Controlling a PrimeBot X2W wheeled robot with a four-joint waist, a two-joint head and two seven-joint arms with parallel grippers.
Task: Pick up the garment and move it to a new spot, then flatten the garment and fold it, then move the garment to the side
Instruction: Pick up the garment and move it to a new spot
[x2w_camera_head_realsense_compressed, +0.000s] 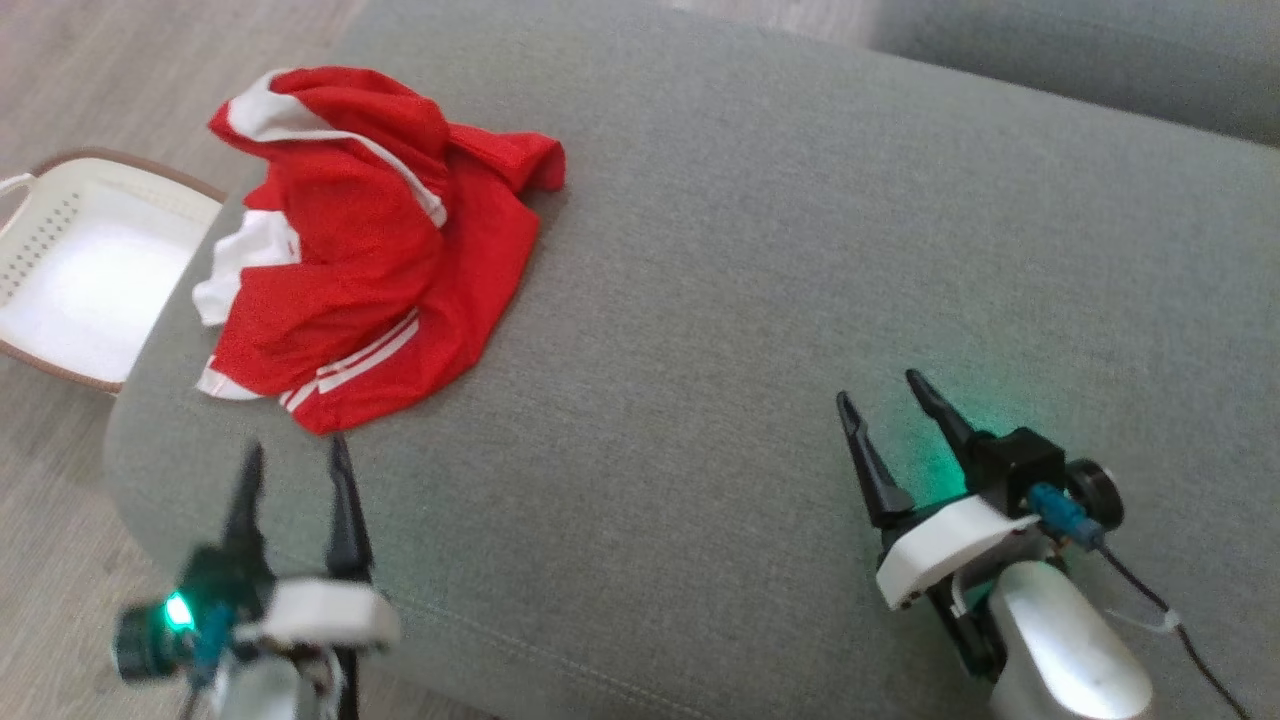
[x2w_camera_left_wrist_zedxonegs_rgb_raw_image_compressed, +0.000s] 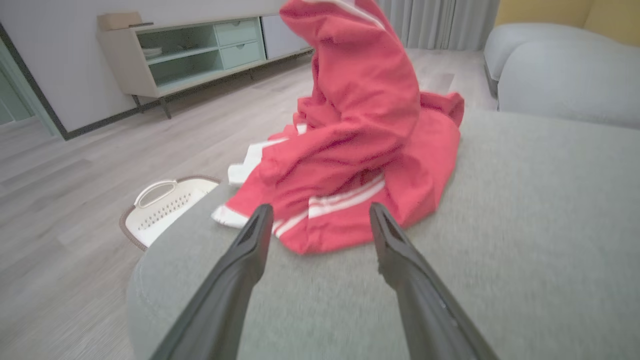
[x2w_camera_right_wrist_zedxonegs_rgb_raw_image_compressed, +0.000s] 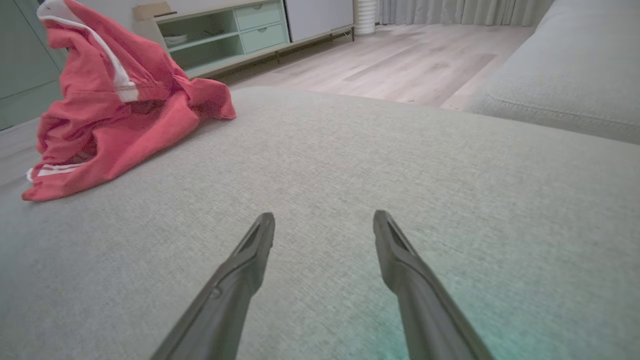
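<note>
Just ahead of left gripper (x2w_camera_head_realsense_compressed: 295, 445), jaws apart, the garment (x2w_camera_head_realsense_compressed: 370, 260); right gripper (x2w_camera_head_realsense_compressed: 880, 388) well aside, jaws apart.

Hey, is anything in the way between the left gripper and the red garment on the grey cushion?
Nothing visible. The left gripper, jaws open, points at the garment and its near striped hem, with bare cushion between them. The white basket sits on the floor beside the cushion, out of that path.
</note>
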